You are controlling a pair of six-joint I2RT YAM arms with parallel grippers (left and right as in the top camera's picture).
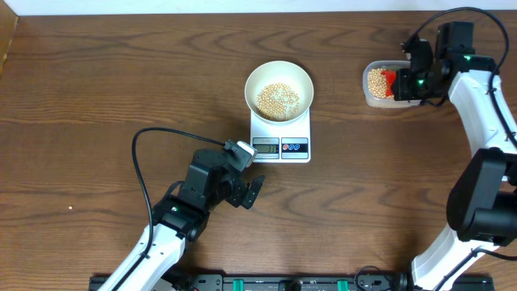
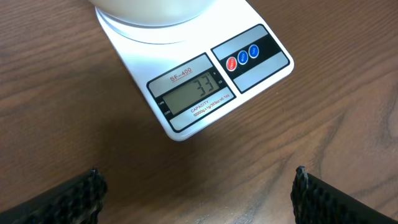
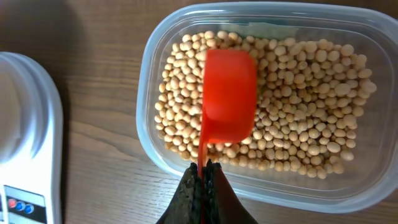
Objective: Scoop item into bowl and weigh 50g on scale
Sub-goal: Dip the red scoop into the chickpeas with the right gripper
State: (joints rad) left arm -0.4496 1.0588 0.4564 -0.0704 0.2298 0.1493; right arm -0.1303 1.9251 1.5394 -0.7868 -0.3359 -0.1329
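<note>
Wooden surface [image 1: 97,81], two o'clock: more beans [image 3: 311,124] must be dug with the scoop [image 3: 229,93] clamped in the right pincer [image 3: 202,171], left pincer [image 2: 198,180] held wide

Centre: bowl [image 1: 253,85] on scale [image 1: 280,148] blocks the middle of the tabletop [image 1: 97,89].
Left: bare wood, open passage.
Gap: clear strip between scale and tub [image 1: 365,89].
Tub mouth: red scoop [image 3: 229,93] partly covers the beans [image 3: 311,124].

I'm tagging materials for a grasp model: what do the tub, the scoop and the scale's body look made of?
The tub looks like clear plastic, glossy: see-through walls, pale glints on the rim. The scoop looks like red plastic, smooth and slightly shiny, evenly coloured. The scale is probably white moulded plastic with a soft sheen and printed label panels.
</note>
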